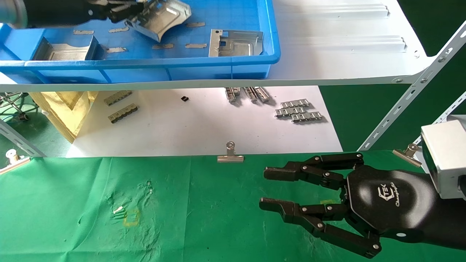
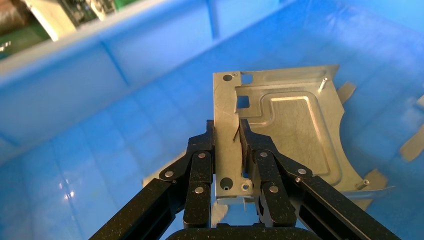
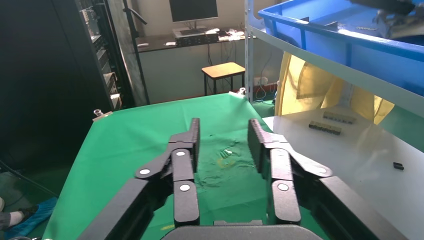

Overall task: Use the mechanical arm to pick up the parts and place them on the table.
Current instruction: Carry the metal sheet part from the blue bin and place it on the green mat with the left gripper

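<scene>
Our left gripper (image 2: 235,145) fingers pinch a part (image 2: 285,125) by its edge over the bin (image 1: 218,69); we hold it tilted, not yet clear of the rim. The right gripper (image 1: 271,191) hovers open and empty over the tabletop (image 1: 72,203).

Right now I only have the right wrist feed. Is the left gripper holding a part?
Observer: Yes. In the left wrist view the left gripper is shut on a part, pinching its bent-up edge.
Operator: Is it out of the bin yet?
Observer: No. The head view shows it tilted above the floor of the blue bin, inside the walls.
Operator: Any other parts left in there?
Observer: Two more in the head view: one near the front left corner, one near the front right.
Operator: Where's the right gripper overall?
Observer: The right gripper is open over the green table, holding nothing.
</scene>
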